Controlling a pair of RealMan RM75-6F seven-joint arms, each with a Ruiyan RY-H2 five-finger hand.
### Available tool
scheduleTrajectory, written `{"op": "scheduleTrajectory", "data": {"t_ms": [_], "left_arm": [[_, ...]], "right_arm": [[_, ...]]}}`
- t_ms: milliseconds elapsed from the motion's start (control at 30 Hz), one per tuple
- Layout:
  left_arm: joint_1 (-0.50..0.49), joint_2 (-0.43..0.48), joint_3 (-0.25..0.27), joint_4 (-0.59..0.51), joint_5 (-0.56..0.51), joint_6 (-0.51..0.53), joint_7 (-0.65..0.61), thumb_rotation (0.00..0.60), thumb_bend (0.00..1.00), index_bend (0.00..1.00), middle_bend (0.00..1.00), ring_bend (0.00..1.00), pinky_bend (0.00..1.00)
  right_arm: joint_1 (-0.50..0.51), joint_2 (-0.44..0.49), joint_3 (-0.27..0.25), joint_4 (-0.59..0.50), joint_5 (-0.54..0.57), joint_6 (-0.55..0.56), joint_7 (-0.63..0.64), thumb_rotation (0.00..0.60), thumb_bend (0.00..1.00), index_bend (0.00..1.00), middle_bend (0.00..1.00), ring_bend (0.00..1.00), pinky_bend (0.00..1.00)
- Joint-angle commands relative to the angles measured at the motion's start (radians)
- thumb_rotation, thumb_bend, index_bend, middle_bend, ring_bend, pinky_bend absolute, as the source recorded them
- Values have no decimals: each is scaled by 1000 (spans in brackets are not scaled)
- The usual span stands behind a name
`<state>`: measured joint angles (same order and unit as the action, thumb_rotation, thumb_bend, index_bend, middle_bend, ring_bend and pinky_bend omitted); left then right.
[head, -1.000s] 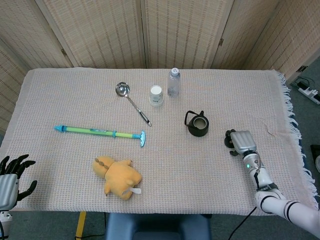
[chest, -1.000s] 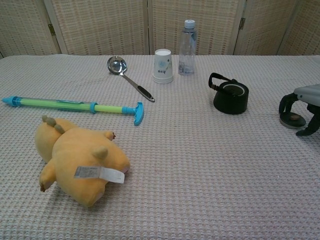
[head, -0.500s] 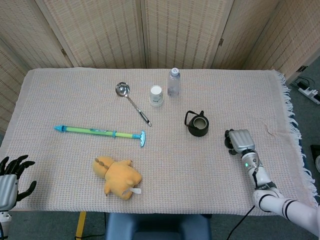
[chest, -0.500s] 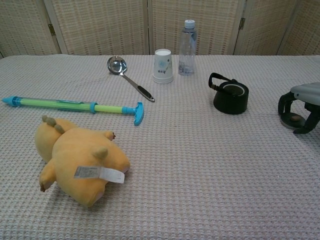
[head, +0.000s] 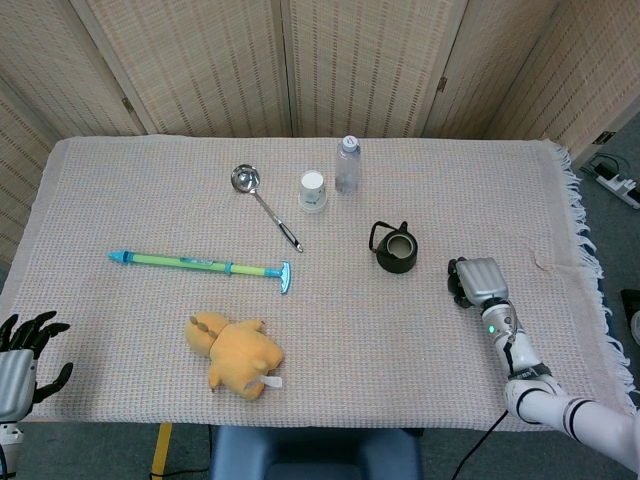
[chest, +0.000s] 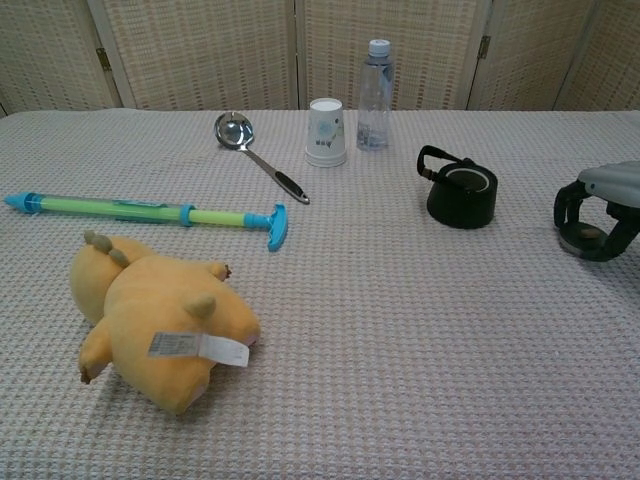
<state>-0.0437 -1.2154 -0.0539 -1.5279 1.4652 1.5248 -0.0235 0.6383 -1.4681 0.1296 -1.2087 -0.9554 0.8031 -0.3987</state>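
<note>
Two hands low at the table edges, right hand (head: 478, 280) curled around a small dark round object (chest: 585, 238) (identity unclear) near the black cup (head: 396, 250), left hand (head: 22, 352) empty, fingers spread

My right hand (head: 477, 279) rests on the cloth (head: 420, 360), with the pot (head: 395, 249) just to its left and slightly farther back. Beyond the pot, further left and behind, stand the bottle (head: 347, 165), the cup (head: 313, 190) and the ladle (head: 263, 203). Well left of my hand lie the water squirter (head: 200, 265) and, nearer me, the plush toy (head: 238, 354). My left hand (head: 20, 362) hangs off the table's near left corner
</note>
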Motion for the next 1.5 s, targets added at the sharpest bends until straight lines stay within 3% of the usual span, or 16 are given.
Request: {"op": "scheduleTrajectory", "data": {"t_ms": [33,300,467,800,1267,1500], "left_arm": [[0,2,-1,-1,0,1,0,600,278,274,134,146,20],[1,6,0,-5,5,3,2,600,278,274,134,146,21],[2,5,1,-9,10,8,4,600,278,274,134,146,21],[10,8,3,-12,8,15,3,600,278,274,134,146,21],[18,9,4,-9,2,17,-3,600,278,274,134,145,21],[21,11,3,-6,-3,16,-7,600,278,274,134,146,20]], "right_arm": [[5,34,15,-55,-2,9,10,600,367,400,412,918,787],[65,125,75,-196,18,22,-25,600,367,404,413,918,787],[127,139,100,-218,69,-3,-73,600,367,408,412,918,787],[227,62,98,-130,168,-36,-129,600,367,408,406,917,787],[301,-40,81,6,219,-66,-138,600,367,406,373,914,787],[315,-49,71,12,226,-73,-133,600,367,264,271,884,787]]}}
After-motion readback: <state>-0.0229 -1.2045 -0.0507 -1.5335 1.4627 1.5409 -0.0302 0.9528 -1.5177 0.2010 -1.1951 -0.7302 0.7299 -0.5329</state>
